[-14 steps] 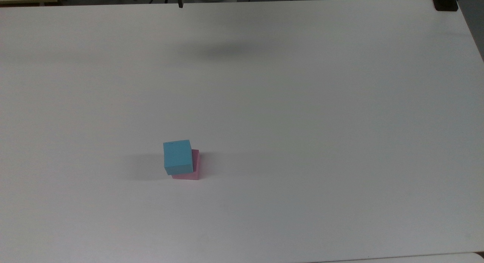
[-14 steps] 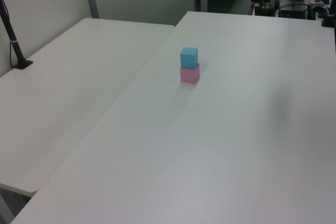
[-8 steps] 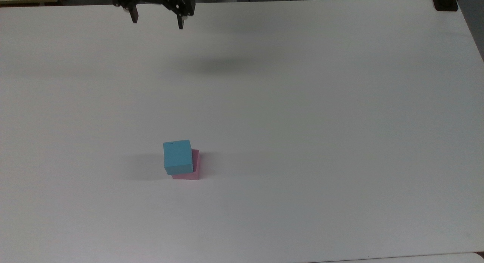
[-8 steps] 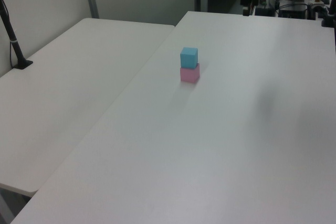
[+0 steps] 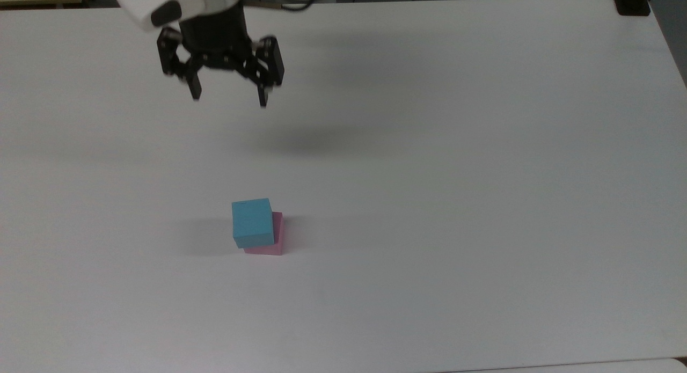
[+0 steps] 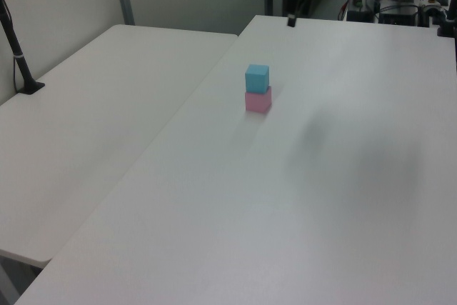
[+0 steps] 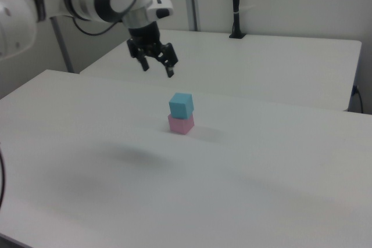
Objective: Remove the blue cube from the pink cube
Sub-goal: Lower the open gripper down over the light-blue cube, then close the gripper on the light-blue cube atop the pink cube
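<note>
In the top view's upper left, the black two-finger gripper (image 5: 229,98) hangs from the white arm (image 5: 161,2) above the broad white matte table (image 5: 456,174), its fingers spread wide apart with nothing between them, pointing down toward the tabletop. A soft dark shadow lies on the table a little to the top view's right of the fingertips. Further down, and only slightly to the top view's right of the gripper, stands the small light blue matte foam-like cube (image 5: 252,222), resting on top of the small pink matte foam-like cube (image 5: 273,239); the blue one sits shifted toward the top view's left, so a strip of the pink one shows along its right and lower edges. The gripper is well apart from this stack and touches neither block. In the right view the gripper (image 7: 157,68) hovers in the air to the right view's upper left of the blue cube (image 7: 181,105), which sits upright on the pink cube (image 7: 181,124). In the left view the blue cube (image 6: 257,78) sits on the pink cube (image 6: 258,101) near the table's middle.
</note>
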Robot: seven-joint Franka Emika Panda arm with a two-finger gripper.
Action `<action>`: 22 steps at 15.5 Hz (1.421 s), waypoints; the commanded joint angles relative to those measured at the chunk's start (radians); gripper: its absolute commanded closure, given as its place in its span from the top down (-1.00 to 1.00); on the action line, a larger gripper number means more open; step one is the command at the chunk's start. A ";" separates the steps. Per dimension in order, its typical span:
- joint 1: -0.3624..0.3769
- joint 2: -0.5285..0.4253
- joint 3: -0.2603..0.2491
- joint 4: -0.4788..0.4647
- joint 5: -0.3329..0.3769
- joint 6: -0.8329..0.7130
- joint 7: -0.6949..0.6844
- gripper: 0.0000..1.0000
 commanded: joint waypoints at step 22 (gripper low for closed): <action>0.060 0.390 0.008 0.139 -0.133 0.333 0.047 0.86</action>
